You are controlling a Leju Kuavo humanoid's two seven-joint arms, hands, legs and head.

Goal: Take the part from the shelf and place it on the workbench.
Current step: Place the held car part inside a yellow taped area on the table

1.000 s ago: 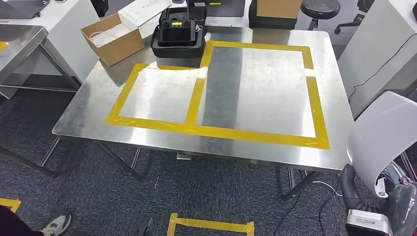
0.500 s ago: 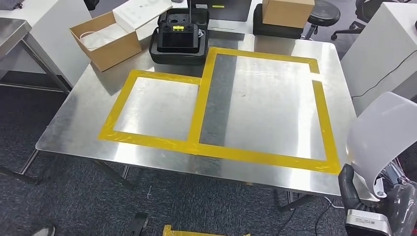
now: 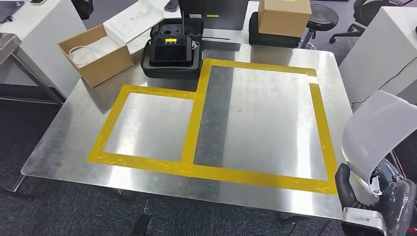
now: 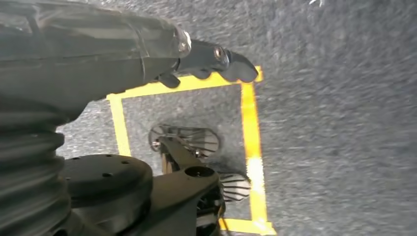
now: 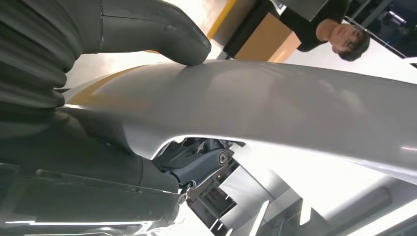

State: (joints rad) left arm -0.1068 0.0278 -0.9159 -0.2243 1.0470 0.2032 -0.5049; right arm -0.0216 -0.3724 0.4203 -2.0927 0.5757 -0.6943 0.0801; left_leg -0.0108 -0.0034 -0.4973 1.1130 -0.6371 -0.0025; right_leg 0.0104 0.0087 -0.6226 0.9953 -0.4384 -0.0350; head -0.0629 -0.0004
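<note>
White curved part (image 3: 376, 135) is gripped in the right hand (image 3: 361, 199) at lower right — off the shelf, not yet on the steel table (image 3: 69, 135); left hand (image 4: 211, 61) hangs empty, fingers loosely curled.

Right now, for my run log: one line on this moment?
right robot hand: holds white curved part | left robot hand: empty, hanging | workbench: part not placed

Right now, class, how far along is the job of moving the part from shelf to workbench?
Done: the part, a curved white panel, is off the shelf. In hand: the right hand grips it beside the workbench, thumb pressed on top. Left: setting it down; the yellow-taped areas hold nothing. The left hand hangs over the floor.
</note>
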